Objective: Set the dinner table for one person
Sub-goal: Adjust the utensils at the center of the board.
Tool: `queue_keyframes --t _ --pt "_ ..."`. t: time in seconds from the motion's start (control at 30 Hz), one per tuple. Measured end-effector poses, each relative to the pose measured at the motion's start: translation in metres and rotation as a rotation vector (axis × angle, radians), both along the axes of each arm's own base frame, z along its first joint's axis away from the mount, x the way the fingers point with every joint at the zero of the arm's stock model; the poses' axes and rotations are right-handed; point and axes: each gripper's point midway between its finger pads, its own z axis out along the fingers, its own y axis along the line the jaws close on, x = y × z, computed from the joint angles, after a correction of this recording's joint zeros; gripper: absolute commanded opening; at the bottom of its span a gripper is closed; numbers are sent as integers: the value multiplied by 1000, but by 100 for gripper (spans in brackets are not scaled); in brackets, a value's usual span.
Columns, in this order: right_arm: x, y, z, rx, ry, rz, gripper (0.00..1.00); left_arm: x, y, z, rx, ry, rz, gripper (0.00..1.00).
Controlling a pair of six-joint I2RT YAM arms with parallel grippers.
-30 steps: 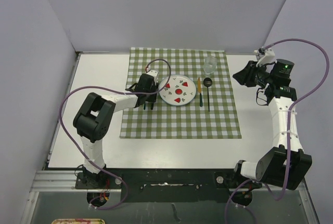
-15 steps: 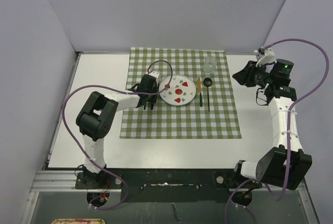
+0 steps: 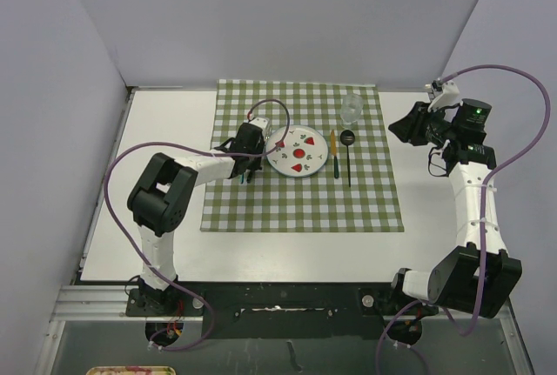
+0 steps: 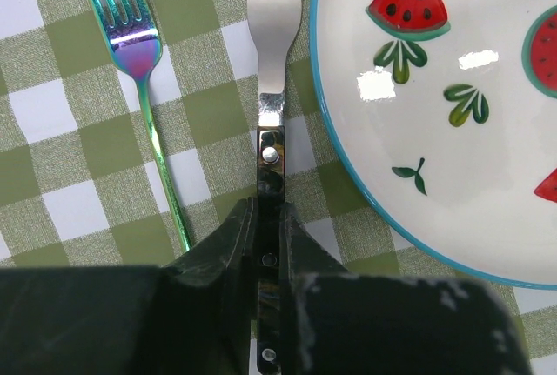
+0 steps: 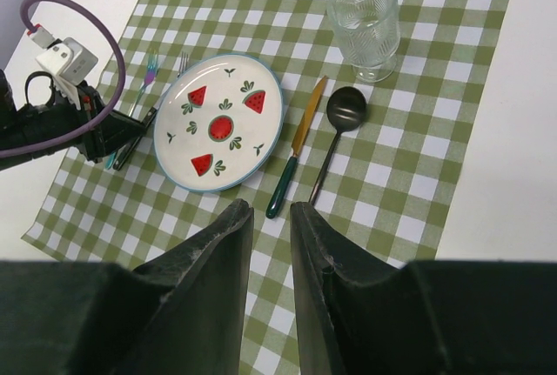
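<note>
On the dinner table (image 3: 165,123) a green checked cloth (image 3: 300,201) carries a watermelon plate (image 3: 298,150). A silver fork (image 4: 273,36) with a black handle lies just left of the plate's rim. My left gripper (image 4: 269,210) is shut on that handle, low over the cloth. A rainbow fork (image 4: 139,53) lies further left, free. Right of the plate lie a green-handled knife (image 5: 296,147) and a dark spoon (image 5: 335,131), with a glass (image 5: 364,23) beyond them. High at the right, my right gripper (image 5: 271,210) hangs with its jaws a little apart and nothing between them.
White table surface (image 3: 435,210) borders the cloth on both sides. Metal rails run along the left edge (image 3: 104,192) and the near edge. Grey walls close in the back and sides. A purple cable (image 5: 52,144) loops over the left wrist.
The left gripper's jaws have closed onto the silver fork's handle. The left arm shifted slightly. The right arm has stayed still.
</note>
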Motion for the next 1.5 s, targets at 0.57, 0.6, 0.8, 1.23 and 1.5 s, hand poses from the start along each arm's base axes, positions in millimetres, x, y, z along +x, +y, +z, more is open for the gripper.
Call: queue_keyframes --t 0.57,0.6,0.8,1.23,1.5 --pt "-1 2 1 9 0 11 25 -2 4 0 5 21 43 0" --pt "-1 2 1 10 0 10 25 -2 4 -1 1 23 48 0" --pt "-1 3 1 17 3 9 26 -2 2 -1 -42 34 98 0" --pt "-1 1 5 39 -3 6 25 -2 6 0 -83 26 255 0" --pt "-1 0 6 53 1 3 25 -3 10 0 -68 17 307 0"
